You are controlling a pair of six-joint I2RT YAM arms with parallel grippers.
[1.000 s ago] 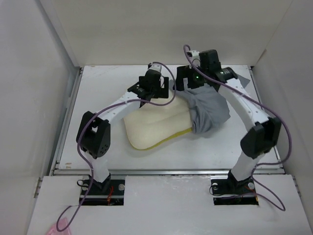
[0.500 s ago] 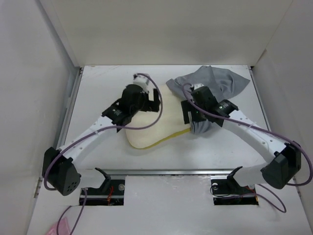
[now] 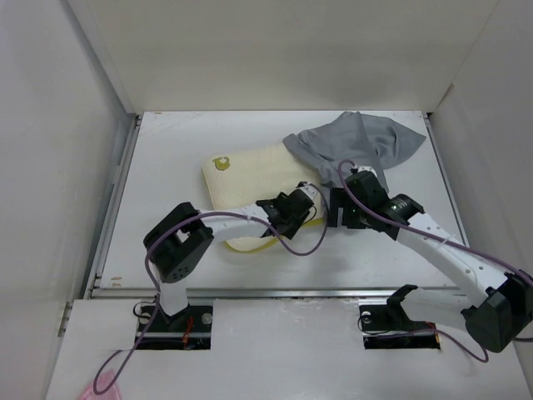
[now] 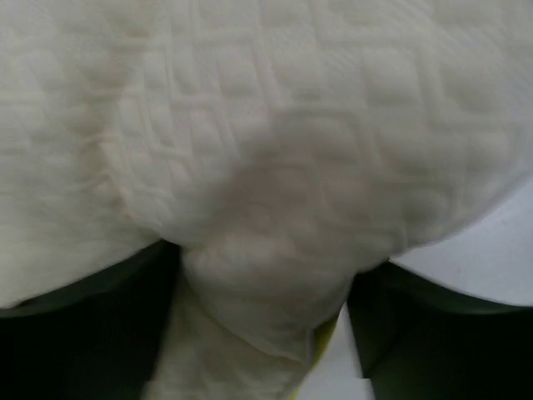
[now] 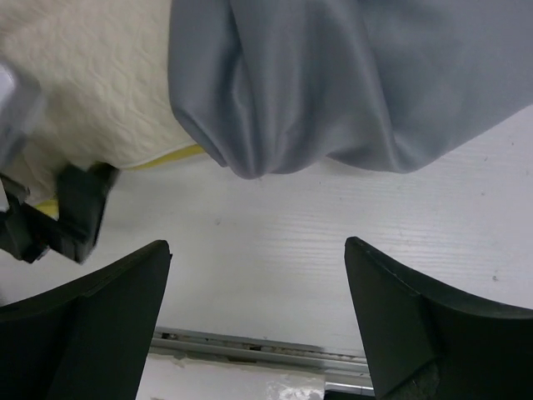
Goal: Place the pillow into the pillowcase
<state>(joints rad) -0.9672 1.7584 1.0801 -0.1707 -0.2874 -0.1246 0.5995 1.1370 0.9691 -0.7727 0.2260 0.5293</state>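
Note:
The cream pillow (image 3: 246,179) lies mid-table, with a small yellow tag (image 3: 221,163) at its far left corner and a yellow edge (image 3: 265,242) along its near side. My left gripper (image 3: 296,210) is at the pillow's near right corner. In the left wrist view, a fold of quilted pillow (image 4: 266,125) is pinched between the dark fingers (image 4: 83,333) of the left gripper (image 4: 266,325). The grey pillowcase (image 3: 358,146) lies bunched at the far right, overlapping the pillow's right end. My right gripper (image 3: 337,215) stands open and holds nothing, just short of the pillowcase (image 5: 350,83); bare table shows between the right gripper's (image 5: 256,243) fingers.
White walls close in the table on the left, back and right. A metal rail (image 3: 283,292) runs along the near edge, also visible as the rail (image 5: 250,346) in the right wrist view. The left gripper (image 5: 58,217) shows at the left of that view, close to the right one.
My left arm swung from the pillow's far side to its near right corner and closed on it. My right gripper came nearer, off the pillowcase, still open.

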